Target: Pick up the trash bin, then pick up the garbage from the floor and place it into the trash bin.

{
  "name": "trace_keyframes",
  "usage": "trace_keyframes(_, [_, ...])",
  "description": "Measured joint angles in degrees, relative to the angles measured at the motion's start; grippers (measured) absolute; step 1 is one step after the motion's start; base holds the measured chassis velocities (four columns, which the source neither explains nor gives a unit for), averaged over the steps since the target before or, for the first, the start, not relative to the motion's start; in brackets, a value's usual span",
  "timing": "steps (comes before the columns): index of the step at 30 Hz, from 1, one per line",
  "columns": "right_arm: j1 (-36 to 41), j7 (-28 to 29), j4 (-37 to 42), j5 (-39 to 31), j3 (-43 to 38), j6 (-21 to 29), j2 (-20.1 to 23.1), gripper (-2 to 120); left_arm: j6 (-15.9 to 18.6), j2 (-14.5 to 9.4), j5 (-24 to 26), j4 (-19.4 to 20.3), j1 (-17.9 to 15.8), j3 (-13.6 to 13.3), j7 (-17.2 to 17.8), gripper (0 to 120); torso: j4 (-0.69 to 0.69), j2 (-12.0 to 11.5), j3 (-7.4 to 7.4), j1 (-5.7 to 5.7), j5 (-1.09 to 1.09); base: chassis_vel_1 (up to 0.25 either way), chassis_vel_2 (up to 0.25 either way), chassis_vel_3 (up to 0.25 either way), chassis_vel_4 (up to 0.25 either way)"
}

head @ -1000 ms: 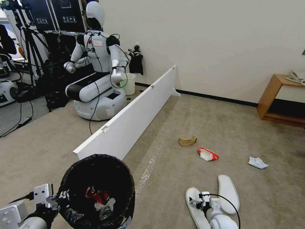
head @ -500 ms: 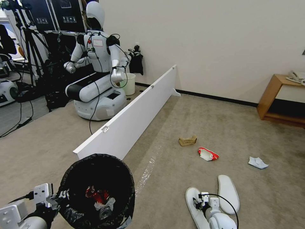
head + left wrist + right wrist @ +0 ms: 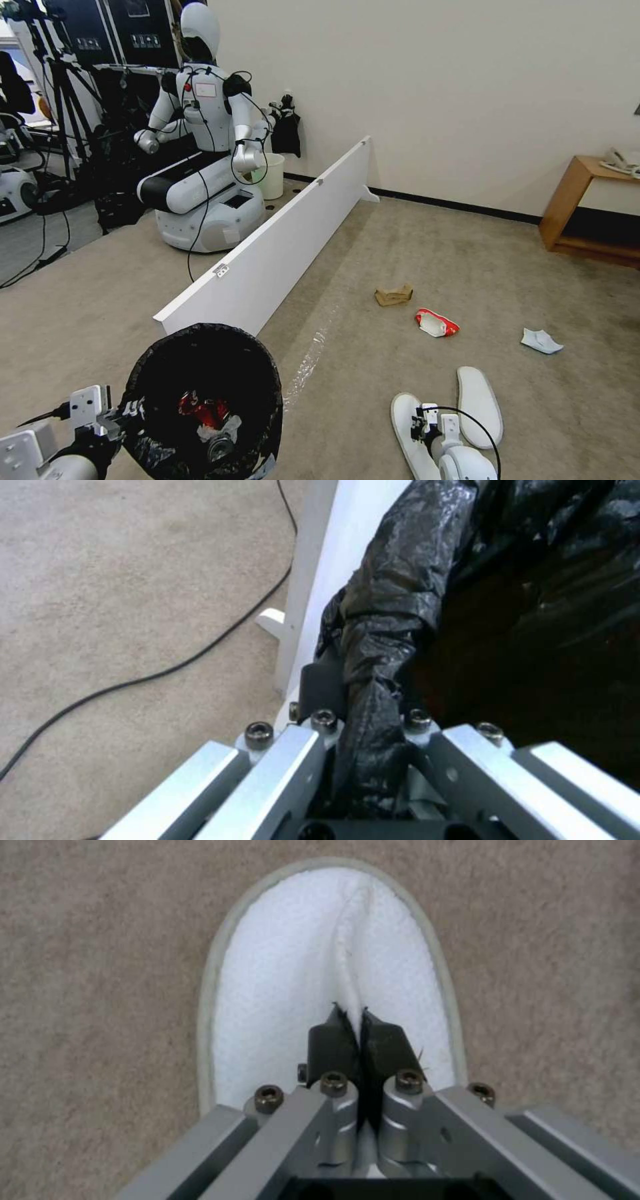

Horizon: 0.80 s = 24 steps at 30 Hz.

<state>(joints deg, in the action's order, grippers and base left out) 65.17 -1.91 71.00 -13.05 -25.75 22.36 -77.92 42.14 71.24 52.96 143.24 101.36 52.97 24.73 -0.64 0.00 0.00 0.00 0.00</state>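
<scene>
Head view, trash bin: you have the trash bin [image 3: 203,400] at lower left, black liner open, with red litter and a pale scrap lying inside it.
Head view, left end effector: your left end effector [image 3: 127,412] sits at the bin's near-left rim, clamped on the bagged edge.
Head view, right end effector: your right end effector [image 3: 419,425] is down on the left slipper [image 3: 403,417] at lower right; the second slipper [image 3: 479,403] lies just beside it on the carpet.
Head view, remaining garbage: a brown paper scrap [image 3: 393,295], a red-white packet [image 3: 437,323] and a pale blue mask [image 3: 541,341] lie farther out on the floor, well apart from the bin (the white board [image 3: 280,247] stands between you and the other robot [image 3: 200,133]).
Left wrist view: the fingers [image 3: 323,687] are closed on a fold of black liner [image 3: 380,690] at the rim.
Right wrist view: the two black fingertips [image 3: 330,1042] are pressed together, pinching a raised ridge of the white slipper's [image 3: 287,970] upper; the slipper lies flat on the carpet.
</scene>
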Motion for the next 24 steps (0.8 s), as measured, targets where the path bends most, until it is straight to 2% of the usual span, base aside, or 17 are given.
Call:
trace_keyframes(8, [2.45, 0.02, 5.73, -0.03, -1.21, -1.5, 2.14, 0, 0.0, -0.09, -0.03, 0.0, -0.09, -0.21, 0.0, 1, 0.0, 0.0, 0.0, 0.0, 0.01, 0.0, 0.0, 0.0, 0.0])
trace_keyframes(10, [4.78, -0.26, 12.19, -0.51, -3.6, -5.47, 3.93, 0, 0.0, -0.63, 0.4, 0.0, -0.63, -1.14, 0.02, 1, -0.02, 0.0, 0.0, 0.0, 0.0, 0.0, 0.0, 0.0, 0.0])
trace_keyframes(14, [5.58, -0.45, 15.76, -2.44, -4.9, -8.4, 4.62, 0, 0.0, -1.08, 0.43, 0.0, -1.03, -2.31, 0.05, 1, -0.02, 0.0, 0.0, 0.0, 0.0, 0.0, 0.0, 0.0, 0.0])
trace_keyframes(17, [6.98, -0.75, 26.67, -10.56, -6.4, -11.27, 6.41, 0, 0.01, -2.98, 0.43, 0.0, -3.18, -5.64, 0.44, 1, -0.01, 0.0, 0.0, 0.0, -0.01, 0.0, 0.0, 0.0, 0.0])
trace_keyframes(22, [6.87, -1.57, 33.56, -14.99, -6.54, -13.3, 8.39, 0, 0.0, -4.51, 0.43, -0.46, -4.17, -7.29, 0.43, 1, -0.01, 0.0, 0.0, 0.0, -0.01, 0.0, 0.0, 0.0, 0.0])
trace_keyframes(24, [5.84, -3.71, 37.57, -17.99, -5.82, -17.51, 11.59, 0, 0.0, -5.35, 0.55, -0.83, -4.7, -7.79, 0.45, 1, 0.01, 0.0, 0.0, 0.0, 0.01, 0.0, 0.0, 0.0, 0.0])
